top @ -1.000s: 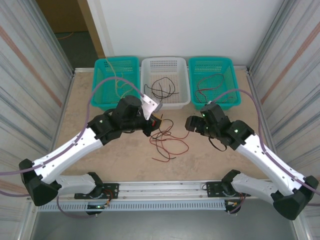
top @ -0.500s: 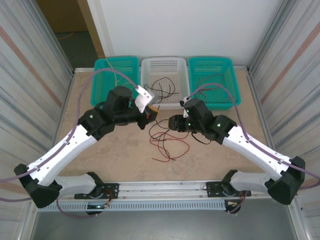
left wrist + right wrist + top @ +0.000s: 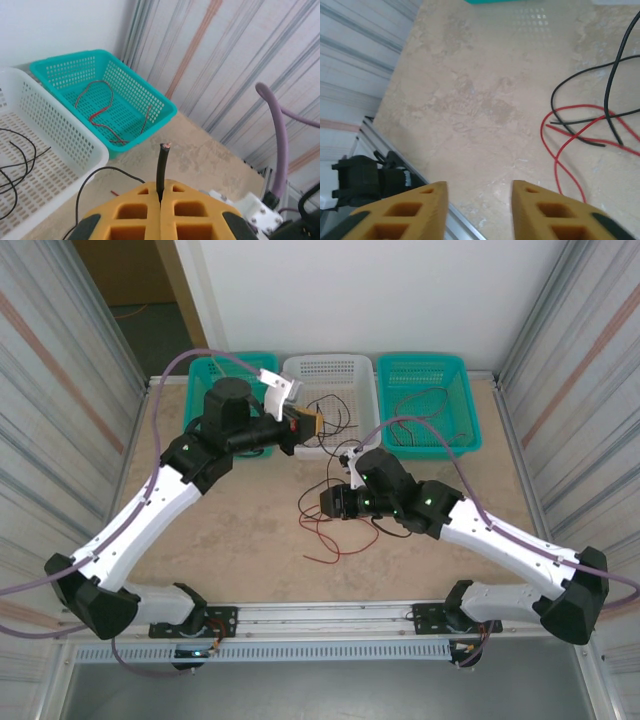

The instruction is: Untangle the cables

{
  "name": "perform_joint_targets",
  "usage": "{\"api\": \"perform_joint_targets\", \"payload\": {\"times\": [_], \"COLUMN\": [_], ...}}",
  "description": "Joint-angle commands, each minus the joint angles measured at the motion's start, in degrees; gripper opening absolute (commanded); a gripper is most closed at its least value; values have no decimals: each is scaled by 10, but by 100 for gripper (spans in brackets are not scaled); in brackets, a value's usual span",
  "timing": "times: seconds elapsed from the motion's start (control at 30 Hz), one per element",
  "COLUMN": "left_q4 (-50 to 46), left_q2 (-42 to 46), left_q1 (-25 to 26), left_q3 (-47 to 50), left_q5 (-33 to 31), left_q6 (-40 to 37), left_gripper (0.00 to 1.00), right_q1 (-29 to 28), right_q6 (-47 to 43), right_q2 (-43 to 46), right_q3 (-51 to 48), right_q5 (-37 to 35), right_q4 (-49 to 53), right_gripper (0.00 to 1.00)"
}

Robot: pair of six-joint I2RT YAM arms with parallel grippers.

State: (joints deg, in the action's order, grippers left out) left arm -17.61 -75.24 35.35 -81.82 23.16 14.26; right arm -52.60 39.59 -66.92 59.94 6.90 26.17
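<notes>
The cables (image 3: 609,116) run off the right wrist view's right edge.

Top view: bright, even, diffuse light from overhead. White wall (image 3: 400,290) is close to washed out. Soft, faint shadows lie under the arms on the tabletop (image 3: 250,540). Focus is sharp across the frame.

Left wrist view: bright. White basket (image 3: 45,150) is slightly overexposed. Left gripper (image 3: 161,192), at the bottom edge, is soft and out of focus. Black cable (image 3: 161,165) tip is fairly sharp; background panels are mildly soft.

Right wrist view: tabletop evenly lit. Red cable (image 3: 580,106) is crisp, with a thin faint shadow beside it. Right gripper (image 3: 479,192) is blurred at close range. Pale speckled reflection at the top edge.
</notes>
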Motion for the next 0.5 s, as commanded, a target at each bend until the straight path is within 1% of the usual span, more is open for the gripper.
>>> {"api": "perform_joint_targets", "payload": {"times": [0.0,0.1,0.27,0.33,0.47], "left_q4": [44,49,53,61,69], "left_q2": [-11,-31,-84,-107,-160], "left_q1": [-16,-31,-62,-73,-91], "left_q3": [-60,-106,-172,-190,-222], "left_q5": [-18,-36,-37,-33,-28], "left_q6": [30,36,41,44,42], "left_gripper": [0,0,0,0,0], "right_q1": [10,56,135,147,146], "right_q6": [-5,14,45,50,53], "right_q2": [39,98,184,197,202], "right_q3": [15,-18,-68,-75,-81], "right_q5": [-58,-71,-73,-74,-77], "right_q4": [34,41,71,89,110], "right_gripper": [54,59,61,61,62]}}
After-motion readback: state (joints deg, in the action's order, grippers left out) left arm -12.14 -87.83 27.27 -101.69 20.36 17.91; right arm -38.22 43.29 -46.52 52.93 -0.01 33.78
